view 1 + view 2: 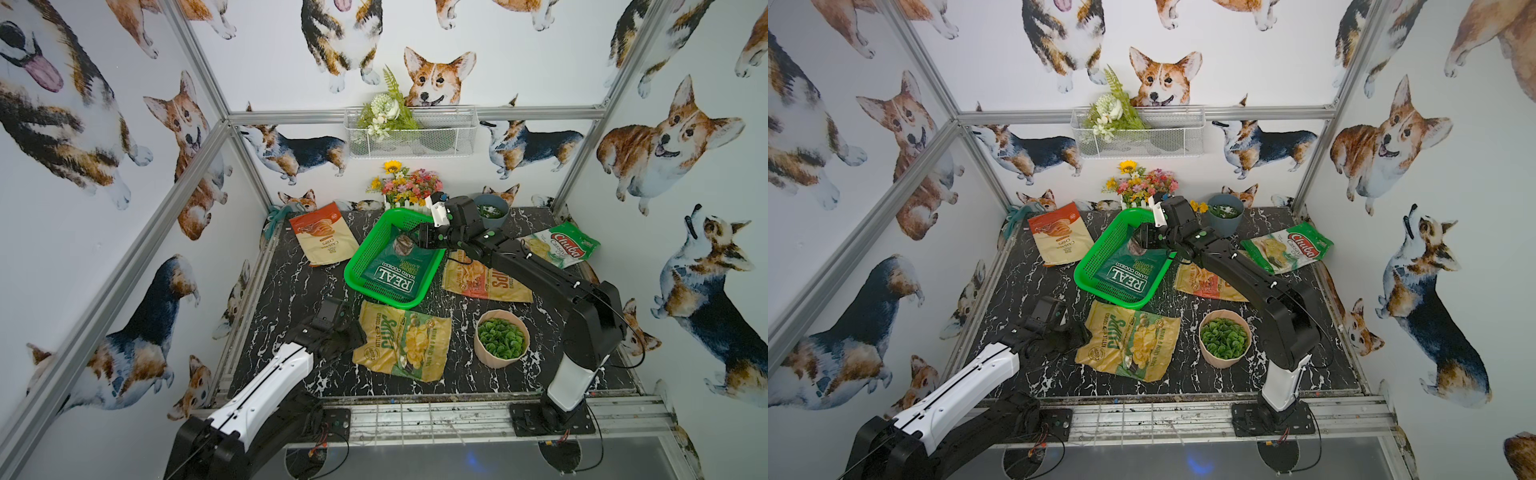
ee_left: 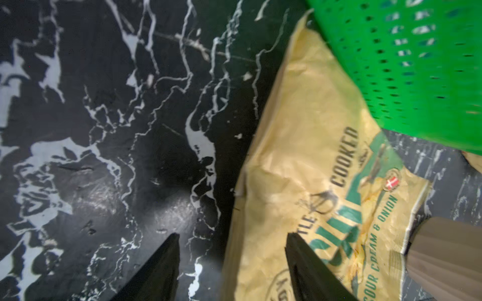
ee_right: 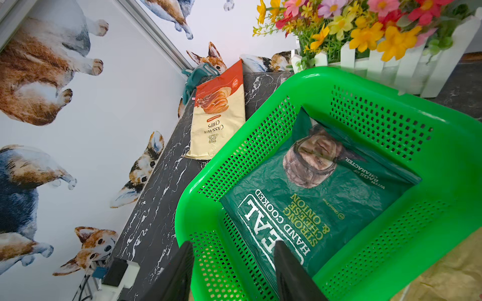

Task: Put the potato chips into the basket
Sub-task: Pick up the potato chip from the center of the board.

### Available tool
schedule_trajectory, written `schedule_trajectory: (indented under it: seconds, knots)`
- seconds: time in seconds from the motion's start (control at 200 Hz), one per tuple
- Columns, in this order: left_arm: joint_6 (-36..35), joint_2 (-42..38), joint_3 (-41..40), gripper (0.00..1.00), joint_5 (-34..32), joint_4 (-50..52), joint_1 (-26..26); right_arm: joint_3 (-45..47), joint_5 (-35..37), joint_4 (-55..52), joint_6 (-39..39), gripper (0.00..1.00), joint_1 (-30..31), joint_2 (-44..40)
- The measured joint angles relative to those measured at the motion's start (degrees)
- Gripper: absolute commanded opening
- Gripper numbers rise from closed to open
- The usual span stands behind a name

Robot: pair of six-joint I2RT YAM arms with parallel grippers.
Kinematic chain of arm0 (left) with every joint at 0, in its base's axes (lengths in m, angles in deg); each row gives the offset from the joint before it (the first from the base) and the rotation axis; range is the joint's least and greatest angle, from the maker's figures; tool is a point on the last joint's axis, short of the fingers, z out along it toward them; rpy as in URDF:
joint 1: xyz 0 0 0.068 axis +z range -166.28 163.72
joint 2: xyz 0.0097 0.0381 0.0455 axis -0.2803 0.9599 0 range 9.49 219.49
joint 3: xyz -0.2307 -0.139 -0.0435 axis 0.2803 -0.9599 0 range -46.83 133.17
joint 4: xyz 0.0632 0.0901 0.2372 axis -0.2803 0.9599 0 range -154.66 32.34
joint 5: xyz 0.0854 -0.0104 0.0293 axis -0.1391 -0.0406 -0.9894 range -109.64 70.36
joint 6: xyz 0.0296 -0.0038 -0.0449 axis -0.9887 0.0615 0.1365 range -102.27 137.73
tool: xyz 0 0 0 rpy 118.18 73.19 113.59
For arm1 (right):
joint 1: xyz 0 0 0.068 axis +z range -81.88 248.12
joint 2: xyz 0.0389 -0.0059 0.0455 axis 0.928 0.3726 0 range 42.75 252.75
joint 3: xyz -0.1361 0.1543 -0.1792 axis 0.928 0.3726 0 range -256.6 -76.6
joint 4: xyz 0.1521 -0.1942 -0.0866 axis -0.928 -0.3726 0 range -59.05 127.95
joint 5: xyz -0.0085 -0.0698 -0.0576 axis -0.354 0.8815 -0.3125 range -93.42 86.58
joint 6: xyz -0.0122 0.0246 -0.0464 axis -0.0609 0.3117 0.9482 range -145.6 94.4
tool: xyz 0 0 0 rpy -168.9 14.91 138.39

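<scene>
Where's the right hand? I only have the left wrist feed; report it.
Observer: The right hand is open above the green basket's far end.
Operator: Count the bags inside.
Observer: One, the dark green bag.
Operator: List the ones outside.
Observer: Four: the yellow bag, tan-and-red bag, cream-and-rust bag and Chuba bag.

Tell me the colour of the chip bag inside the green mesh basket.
Dark green crinkly bag, white and yellow-green lettering; right wrist view shows it best.
</scene>
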Motion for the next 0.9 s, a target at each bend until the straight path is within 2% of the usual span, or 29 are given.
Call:
schedule_trajectory:
  seconds: [0.055,0.175,0.26,0.54,0.746,0.901]
  knots:
    - [-0.6,1.3,-0.5,0.61,1.5,-0.2,1.2,0.8,-0.1,0.1,-0.1,0.53,0.0,0.0]
    - [-2.0,2.6,-0.3,0.23,3.8,-2.0,1.5,1.6,-0.2,0.4,-0.3,0.54,0.2,-0.2]
    - [-2.8,1.6,-0.2,0.0,4.4,-2.4,1.6,2.1,-0.2,0.5,-0.3,0.54,0.2,-0.5]
    - [-1.4,-10.9,3.9,0.0,3.1,2.0,1.6,2.6,0.0,1.3,-0.4,0.54,0.2,-0.9]
    - [3.5,-20.0,7.8,0.0,5.7,7.5,1.7,2.6,0.0,2.7,-1.4,0.54,0.2,-0.9]
    - [6.3,-23.3,11.4,0.0,8.2,11.1,1.7,2.3,-0.3,2.9,-1.4,0.52,0.3,-0.9]
